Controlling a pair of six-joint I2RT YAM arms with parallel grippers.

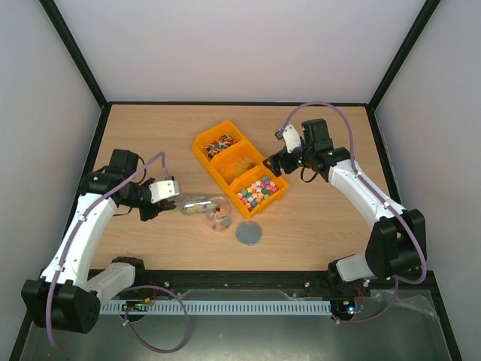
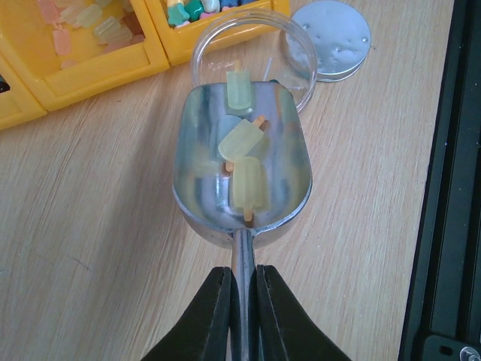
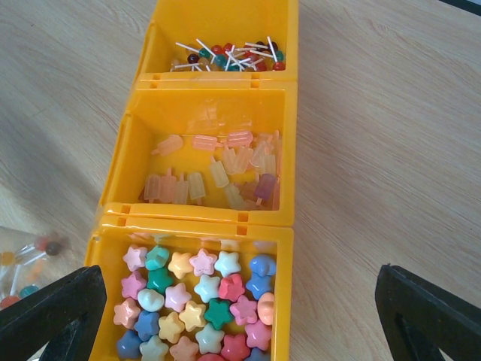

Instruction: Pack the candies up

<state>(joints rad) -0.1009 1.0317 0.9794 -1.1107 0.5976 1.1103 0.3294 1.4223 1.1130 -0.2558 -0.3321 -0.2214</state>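
Note:
Three joined yellow bins [image 1: 213, 162] hold the candies: round lollipops [image 3: 225, 54] in the far one, pale ice-pop pieces [image 3: 218, 169] in the middle, pastel stars [image 3: 197, 304] in the near one. My left gripper [image 2: 242, 301] is shut on the handle of a silver scoop [image 2: 197, 188], also seen from above [image 1: 194, 204]. The scoop holds three pale yellow ice-pop candies [image 2: 246, 180], and its tip is at the rim of a clear jar [image 2: 297, 53]. My right gripper [image 3: 237, 282] is open wide and empty, hovering over the star bin.
A grey round lid [image 1: 249, 233] lies on the wooden table just to the front right of the jar [image 1: 219, 214], which holds a few lollipops. Black frame rails border the table on all sides. The right arm [image 1: 361, 188] reaches in from the right.

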